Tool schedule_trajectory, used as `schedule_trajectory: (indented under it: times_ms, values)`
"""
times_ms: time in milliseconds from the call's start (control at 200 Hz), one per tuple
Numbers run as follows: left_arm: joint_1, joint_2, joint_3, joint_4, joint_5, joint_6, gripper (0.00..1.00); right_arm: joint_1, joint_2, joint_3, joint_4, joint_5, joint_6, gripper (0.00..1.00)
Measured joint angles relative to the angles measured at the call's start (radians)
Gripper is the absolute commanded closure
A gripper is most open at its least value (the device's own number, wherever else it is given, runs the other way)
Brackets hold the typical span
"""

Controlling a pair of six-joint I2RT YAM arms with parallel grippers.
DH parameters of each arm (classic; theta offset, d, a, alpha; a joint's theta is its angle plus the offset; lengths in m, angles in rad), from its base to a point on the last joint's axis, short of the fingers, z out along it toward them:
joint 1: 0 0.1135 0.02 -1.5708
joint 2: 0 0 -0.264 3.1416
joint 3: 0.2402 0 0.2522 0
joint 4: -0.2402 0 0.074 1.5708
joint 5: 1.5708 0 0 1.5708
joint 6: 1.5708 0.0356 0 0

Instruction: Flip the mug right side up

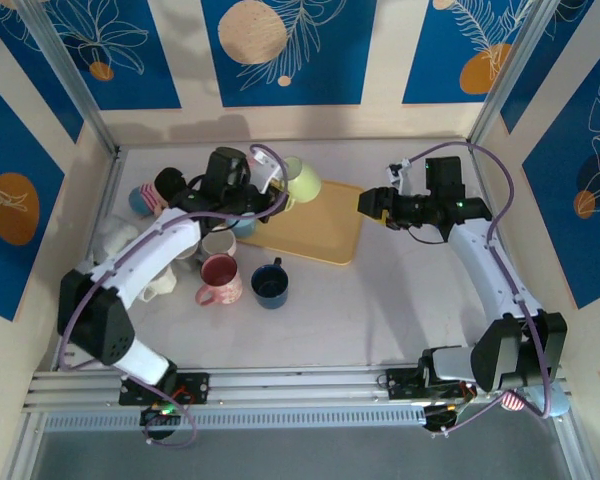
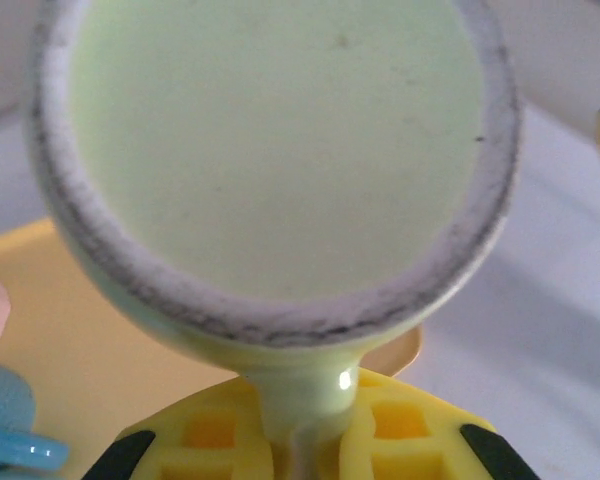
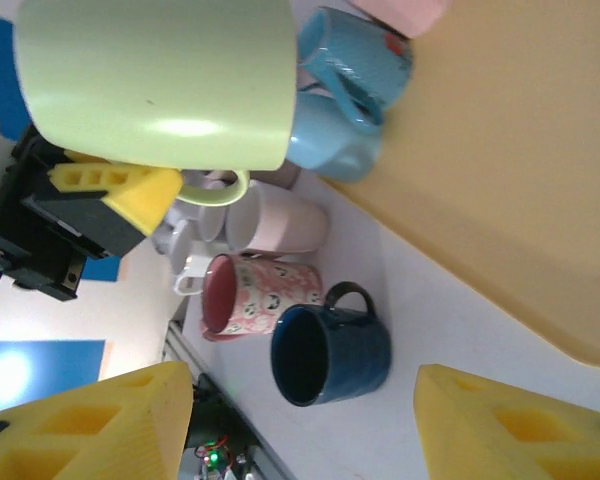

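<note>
A pale green mug (image 1: 306, 180) hangs tilted over the left end of the yellow tray (image 1: 325, 238), held off its surface. My left gripper (image 1: 280, 192) is shut on the mug's handle (image 2: 302, 405), which is pinched between the yellow fingers (image 2: 205, 432). In the left wrist view the mug's unglazed base ring (image 2: 280, 150) faces the camera. The right wrist view shows the mug's side wall (image 3: 160, 85); its mouth is hidden. My right gripper (image 1: 368, 204) stands open beyond the tray's right end, its fingertips (image 3: 90, 420) wide apart with nothing between them.
A dark blue mug (image 1: 270, 285) and a pink patterned mug (image 1: 220, 280) stand upright in front of the tray. Several more mugs cluster at the left (image 1: 150, 198), among them a light blue one (image 3: 345, 90). Bare table lies at the right front.
</note>
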Motion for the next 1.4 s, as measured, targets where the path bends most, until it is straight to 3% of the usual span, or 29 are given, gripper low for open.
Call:
schedule_trajectory:
  times_ms: [315,590,920,1045,1401]
  values:
    - [0.101,-0.189,-0.174,0.308,0.097,-0.337,1.0,0.01,-0.053,-0.102,0.34,-0.195,0.228,0.44]
    - [0.102,-0.225,-0.22,0.577,0.15,-0.581,1.0,0.121,-0.039,-0.169,0.697,-0.225,0.528,0.43]
    - [0.102,-0.226,-0.242,0.73,0.193,-0.71,1.0,0.289,0.058,-0.167,1.054,-0.09,0.868,0.4]
    - [0.102,-0.226,-0.242,0.772,0.201,-0.739,1.0,0.321,0.115,-0.154,1.152,-0.035,0.964,0.45]
    - [0.102,-0.225,-0.241,0.803,0.217,-0.774,1.0,0.367,0.238,-0.11,1.414,0.053,1.09,0.46]
